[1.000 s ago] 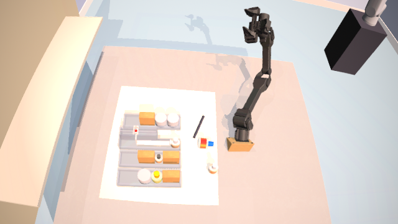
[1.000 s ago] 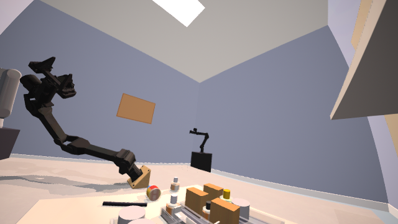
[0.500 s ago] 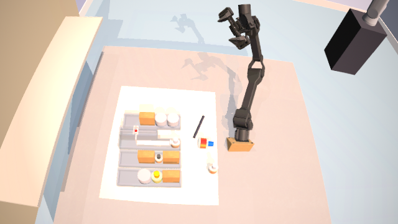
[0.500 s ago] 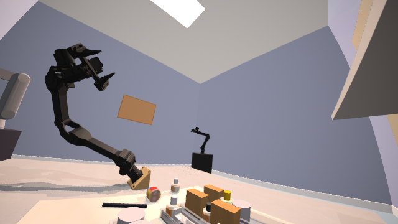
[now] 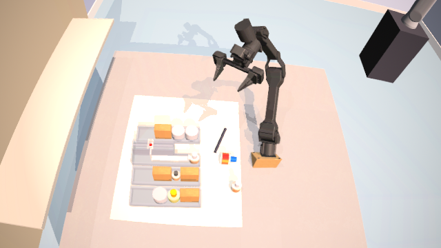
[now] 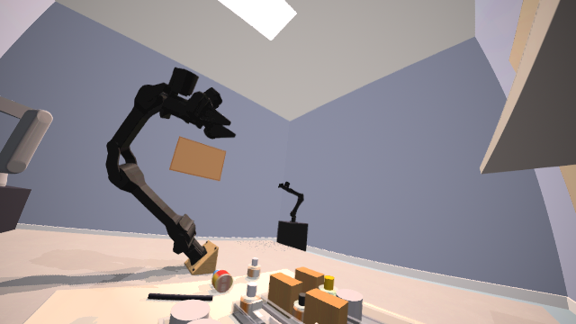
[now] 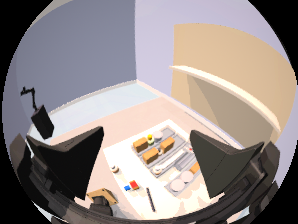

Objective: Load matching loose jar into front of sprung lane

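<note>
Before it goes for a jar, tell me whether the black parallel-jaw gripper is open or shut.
Open. In the top view the black gripper hangs high over the table with its two pointed fingers spread wide apart and nothing between them.

Pink table [image 5: 303,193], white mat [image 5: 220,213], wooden arm base [image 5: 256,164]

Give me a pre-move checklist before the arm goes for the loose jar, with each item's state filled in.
1. Pincer open and holding nothing: ok.
2. Loose jar upright on the white mat, nothing touching it: ok.
3. It matches the jar in the sprung lane, white cap over an orange band: ok by look.
4. Pincer lined up over the loose jar: not ok, it hangs high beyond the mat's far edge.
5. Path past the toppled red and blue can and the black rod: cannot tell, both lie between lane and arm base.
6. Pusher plate resting against the lane jar: cannot tell.
</note>
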You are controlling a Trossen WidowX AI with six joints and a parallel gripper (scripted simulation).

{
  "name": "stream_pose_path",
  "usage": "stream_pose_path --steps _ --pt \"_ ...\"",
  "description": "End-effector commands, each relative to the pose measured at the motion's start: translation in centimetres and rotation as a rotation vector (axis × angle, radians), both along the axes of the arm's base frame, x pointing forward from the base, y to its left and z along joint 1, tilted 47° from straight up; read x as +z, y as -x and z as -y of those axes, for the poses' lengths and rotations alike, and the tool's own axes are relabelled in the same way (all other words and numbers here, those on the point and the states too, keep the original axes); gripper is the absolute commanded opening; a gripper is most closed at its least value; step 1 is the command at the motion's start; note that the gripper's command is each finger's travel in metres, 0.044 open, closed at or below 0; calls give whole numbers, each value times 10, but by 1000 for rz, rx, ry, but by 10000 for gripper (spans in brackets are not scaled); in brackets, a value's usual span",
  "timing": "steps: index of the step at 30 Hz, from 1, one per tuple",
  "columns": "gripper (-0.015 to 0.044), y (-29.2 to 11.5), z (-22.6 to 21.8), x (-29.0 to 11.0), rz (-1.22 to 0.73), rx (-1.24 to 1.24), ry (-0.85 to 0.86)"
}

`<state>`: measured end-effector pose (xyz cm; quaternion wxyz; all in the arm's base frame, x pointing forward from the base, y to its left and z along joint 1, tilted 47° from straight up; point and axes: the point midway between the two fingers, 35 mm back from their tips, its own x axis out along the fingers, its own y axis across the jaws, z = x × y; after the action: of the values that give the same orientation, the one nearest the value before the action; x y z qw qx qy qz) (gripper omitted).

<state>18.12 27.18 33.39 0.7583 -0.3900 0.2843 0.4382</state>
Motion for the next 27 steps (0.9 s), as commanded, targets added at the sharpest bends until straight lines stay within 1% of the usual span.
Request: stream_pose_path --steps 1,7,14,21,27 --pt "440 -7 -17 -69 -163 -192 107" --pt "440 -4 -23 -152 -302 -463 242" --pt "440 15 -9 -239 -362 -784 406" --pt "440 37 23 -313 -295 -1104 567" --pt "440 52 63 -364 -125 -1372 669"
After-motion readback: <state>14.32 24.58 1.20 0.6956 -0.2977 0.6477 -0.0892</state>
